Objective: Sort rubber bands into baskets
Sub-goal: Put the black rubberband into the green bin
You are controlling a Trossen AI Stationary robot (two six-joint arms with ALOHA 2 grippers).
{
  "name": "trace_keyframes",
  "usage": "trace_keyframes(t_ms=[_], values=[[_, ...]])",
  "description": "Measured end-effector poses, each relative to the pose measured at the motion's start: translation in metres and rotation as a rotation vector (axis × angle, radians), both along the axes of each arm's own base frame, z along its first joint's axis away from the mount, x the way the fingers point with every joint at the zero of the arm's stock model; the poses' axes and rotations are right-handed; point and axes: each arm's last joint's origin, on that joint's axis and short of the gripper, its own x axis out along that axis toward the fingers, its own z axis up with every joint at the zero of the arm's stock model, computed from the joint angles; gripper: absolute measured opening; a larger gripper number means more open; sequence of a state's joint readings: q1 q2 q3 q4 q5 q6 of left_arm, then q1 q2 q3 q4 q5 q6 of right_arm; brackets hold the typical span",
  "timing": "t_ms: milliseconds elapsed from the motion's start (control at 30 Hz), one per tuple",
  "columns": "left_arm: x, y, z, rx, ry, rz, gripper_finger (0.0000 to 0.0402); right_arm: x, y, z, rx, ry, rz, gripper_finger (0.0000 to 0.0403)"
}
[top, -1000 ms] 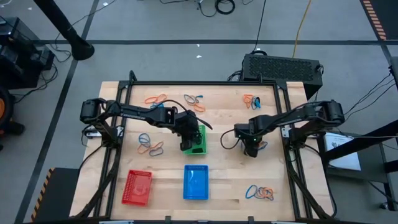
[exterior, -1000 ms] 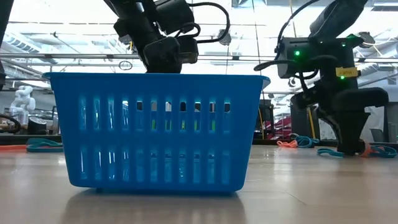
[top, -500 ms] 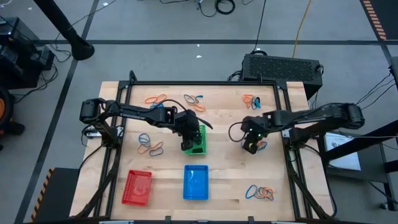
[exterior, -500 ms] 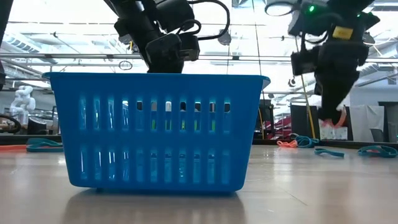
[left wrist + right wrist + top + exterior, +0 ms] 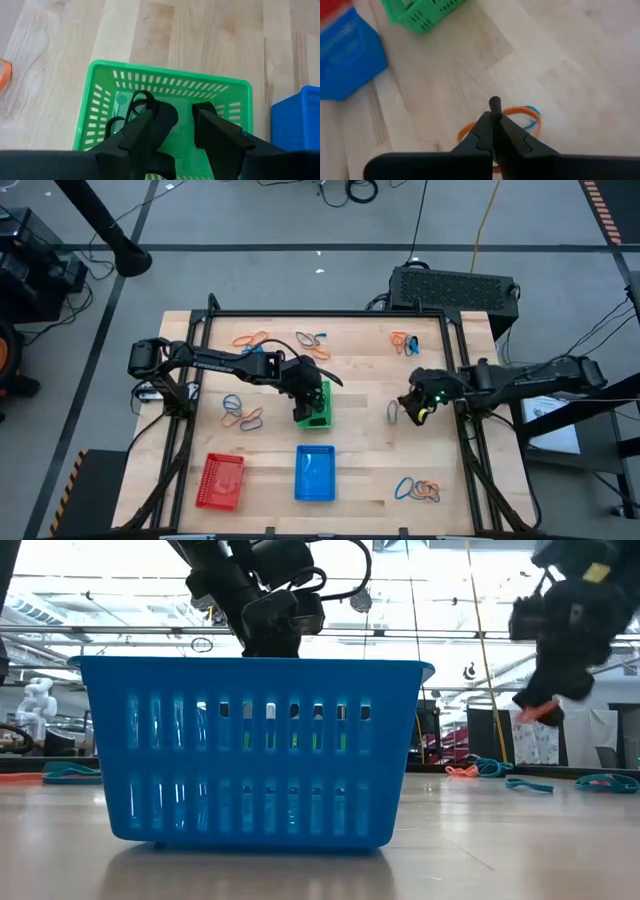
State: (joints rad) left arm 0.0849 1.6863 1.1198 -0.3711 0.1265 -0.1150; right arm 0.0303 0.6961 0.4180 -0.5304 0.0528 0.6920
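From above, the right gripper [image 5: 412, 408] has lifted off the table and pulled back to the right. Low down, an orange band [image 5: 538, 712] hangs from its shut fingers. Its wrist view shows fingertips [image 5: 494, 103] pinched together. It can go to a basket now. The left gripper [image 5: 181, 125] waits, fingers spread, over the green basket [image 5: 107, 75].

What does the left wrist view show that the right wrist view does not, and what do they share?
Only the left wrist view shows the left gripper, open above the green basket, with a black rubber band inside it. Only the right wrist view shows the right gripper, shut on an orange rubber band, with a blue rubber band beside it. Both show the green basket, the blue basket and the wooden table.
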Motion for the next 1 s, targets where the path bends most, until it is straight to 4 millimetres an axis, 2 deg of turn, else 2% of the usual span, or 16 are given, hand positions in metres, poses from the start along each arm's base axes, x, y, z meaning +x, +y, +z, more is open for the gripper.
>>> trace_keyframes(t_ms=[167, 333, 433, 867, 1000], values=[[0.001, 0.0, 0.0, -0.001, -0.008, 0.003, 0.0166, -0.009, 0.0, -0.026, 0.1, -0.202, -0.082, 0.0], [0.001, 0.0, 0.001, 0.0, -0.015, 0.004, 0.0166, -0.02, -0.002, -0.045, 0.174, -0.147, -0.201, 0.0001], [0.001, 0.003, 0.001, -0.001, -0.021, 0.013, 0.0166, -0.023, -0.002, -0.05, 0.21, -0.104, -0.246, 0.0013], [0.004, 0.01, 0.003, 0.0, -0.059, 0.035, 0.0166, -0.026, -0.002, -0.053, 0.248, -0.065, -0.315, 0.0137], [0.004, 0.01, 0.004, 0.001, -0.068, 0.035, 0.0166, -0.026, -0.002, -0.053, 0.245, -0.066, -0.312, 0.0161]])
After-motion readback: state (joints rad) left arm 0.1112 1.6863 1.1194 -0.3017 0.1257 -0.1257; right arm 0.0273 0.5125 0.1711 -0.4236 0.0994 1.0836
